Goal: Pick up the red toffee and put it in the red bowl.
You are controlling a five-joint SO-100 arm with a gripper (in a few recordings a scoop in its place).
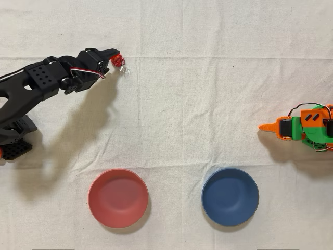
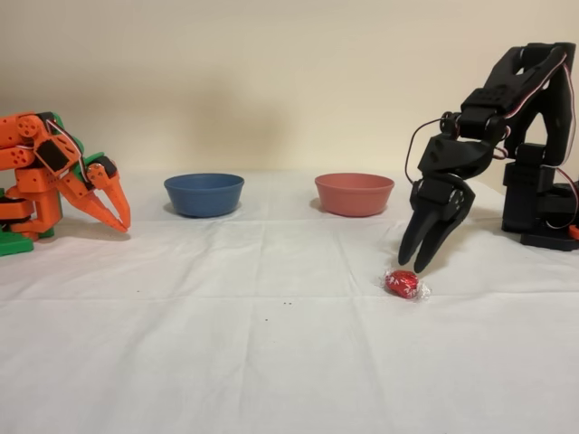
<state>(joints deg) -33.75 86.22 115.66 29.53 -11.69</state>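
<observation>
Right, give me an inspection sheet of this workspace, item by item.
Surface: white cloth, creased, a few dark specks.
Job's things: toffee on the cloth, not lifted; red bowl empty.
Clutter: blue bowl, empty.
Grippers: pincer tips just above the toffee, slightly parted, not gripping it.
Cables: wires looped on the black arm.
Surroundings: idle orange arm; plain beige wall.
</observation>
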